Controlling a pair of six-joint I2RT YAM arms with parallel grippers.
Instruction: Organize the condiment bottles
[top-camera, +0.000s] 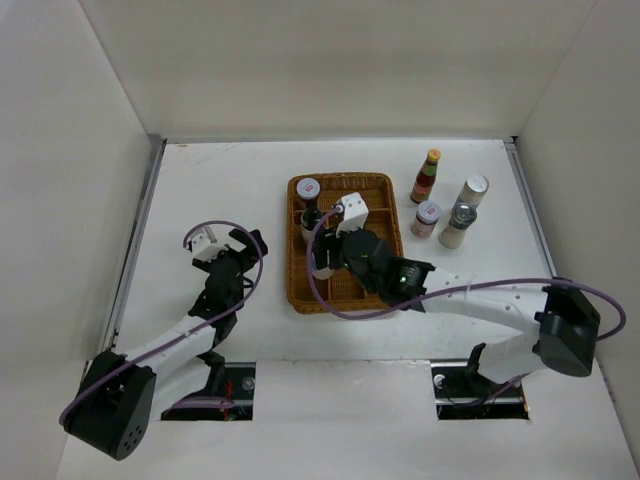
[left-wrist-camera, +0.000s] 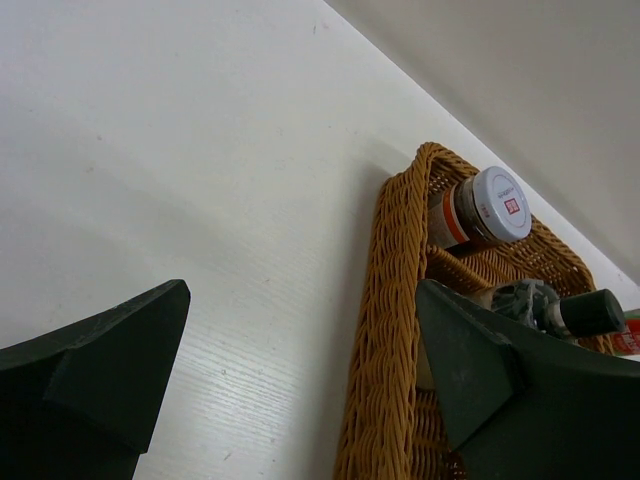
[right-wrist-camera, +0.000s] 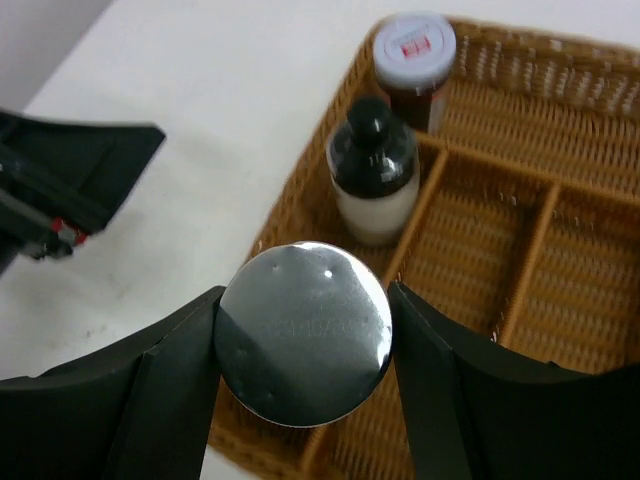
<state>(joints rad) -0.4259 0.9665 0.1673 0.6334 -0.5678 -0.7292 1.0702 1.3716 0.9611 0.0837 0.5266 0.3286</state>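
Observation:
My right gripper (right-wrist-camera: 303, 335) is shut on a silver-lidded jar (right-wrist-camera: 303, 330) and holds it over the near left part of the wicker tray (top-camera: 385, 190). In the tray's left column stand a black-capped dark bottle (right-wrist-camera: 373, 170) and, behind it, a white-lidded jar (right-wrist-camera: 412, 55). In the top view the right gripper (top-camera: 328, 255) partly hides the jar it holds. To the right of the tray stand a red sauce bottle with a yellow cap (top-camera: 426, 176), a red-and-white-lidded jar (top-camera: 427, 217), a white-lidded shaker (top-camera: 472, 192) and a silver-lidded shaker (top-camera: 458, 225). My left gripper (top-camera: 225, 245) is open and empty left of the tray.
The left wrist view shows the tray's left wall (left-wrist-camera: 390, 330) close to my left gripper's right finger (left-wrist-camera: 480, 360), with the white-lidded jar (left-wrist-camera: 485, 205) beyond. White walls enclose the table on three sides. The left gripper also shows in the right wrist view (right-wrist-camera: 70, 180).

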